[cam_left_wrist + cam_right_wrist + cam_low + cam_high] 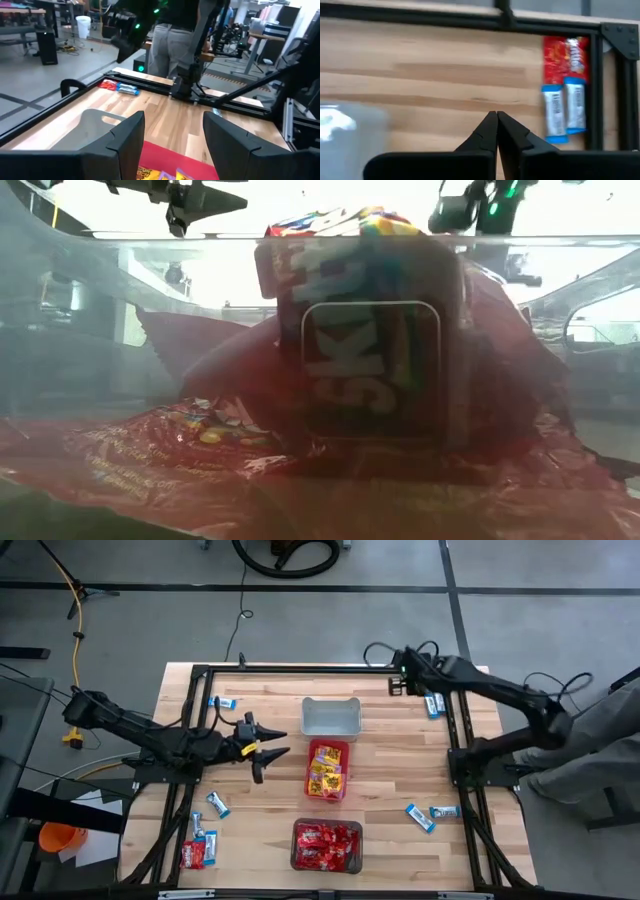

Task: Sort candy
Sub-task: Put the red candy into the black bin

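Loose candy lies on the wooden table: blue-and-white packets at the far left, near left and near right. A red and two blue-and-white packets lie by the right frame rail. My left gripper is open and empty, held above the table just left of the pink bin; the left wrist view shows its fingers apart over that bin's red rim. My right gripper is shut and empty above bare wood, between the grey bin and the right-rail candy.
The pink bin holds yellow packets. The dark bin at the near edge holds red packets, which fill the low view. Red and blue packets lie at the near left corner. A black frame rims the table. A person stands at the right.
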